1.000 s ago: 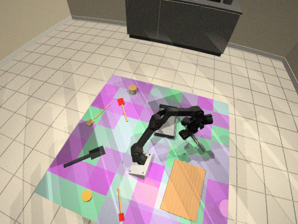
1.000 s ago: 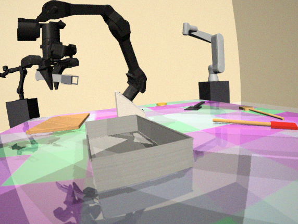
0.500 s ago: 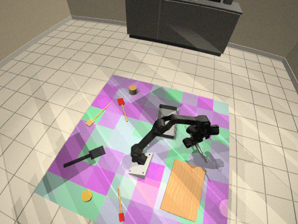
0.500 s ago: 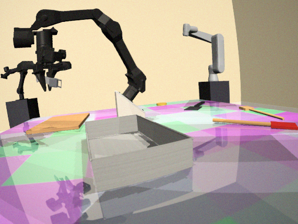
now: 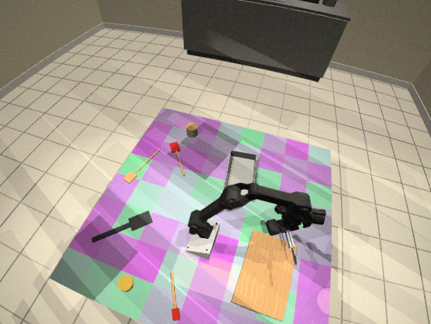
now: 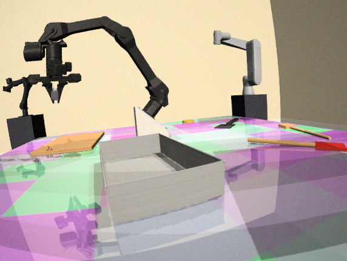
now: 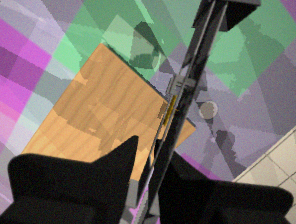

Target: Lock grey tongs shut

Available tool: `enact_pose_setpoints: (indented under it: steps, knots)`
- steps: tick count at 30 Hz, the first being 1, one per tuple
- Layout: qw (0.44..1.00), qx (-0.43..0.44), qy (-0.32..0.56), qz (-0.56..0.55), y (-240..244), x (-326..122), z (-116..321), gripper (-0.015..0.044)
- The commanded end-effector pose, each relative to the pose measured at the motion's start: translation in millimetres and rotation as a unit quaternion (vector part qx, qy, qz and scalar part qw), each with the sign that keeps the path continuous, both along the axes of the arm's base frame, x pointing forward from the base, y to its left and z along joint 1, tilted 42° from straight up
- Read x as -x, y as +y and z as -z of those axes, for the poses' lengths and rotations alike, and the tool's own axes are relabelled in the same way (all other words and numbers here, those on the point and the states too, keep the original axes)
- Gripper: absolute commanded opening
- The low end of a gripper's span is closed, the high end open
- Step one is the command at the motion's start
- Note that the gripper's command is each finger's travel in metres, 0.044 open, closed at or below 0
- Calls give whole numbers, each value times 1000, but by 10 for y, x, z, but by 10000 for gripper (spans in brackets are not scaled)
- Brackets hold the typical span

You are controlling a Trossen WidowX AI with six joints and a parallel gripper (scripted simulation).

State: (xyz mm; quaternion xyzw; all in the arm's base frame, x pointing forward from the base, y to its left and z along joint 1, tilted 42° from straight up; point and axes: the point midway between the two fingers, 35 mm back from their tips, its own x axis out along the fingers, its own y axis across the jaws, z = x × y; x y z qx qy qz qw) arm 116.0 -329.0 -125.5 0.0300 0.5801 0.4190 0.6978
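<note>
My gripper points down and is shut on the grey tongs. The tongs are held in the air, roughly level, and are seen end-on in the exterior view. Their two arms lie close together in the wrist view; whether the hinge is locked cannot be told. The wooden board lies flat well below, with the tongs above its edge nearest the gripper. The roasting tin holds no tongs.
The arm's base plate stands between the board and a black spatula. Wooden-handled tools with red heads, a pale one, a yellow disc and a small cylinder lie farther off.
</note>
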Motion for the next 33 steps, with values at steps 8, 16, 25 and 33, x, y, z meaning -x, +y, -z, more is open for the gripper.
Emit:
enact_pose_setpoints:
  steps: [8, 16, 25, 33]
  knots:
    - [997, 0, 55, 62, -84, 808, 79, -150]
    - [990, -6, 93, 104, -38, 1395, 121, -150]
    - [987, -10, 109, 122, 10, 1647, 137, -150]
    - [979, 11, 199, 47, 83, 1606, 209, -150]
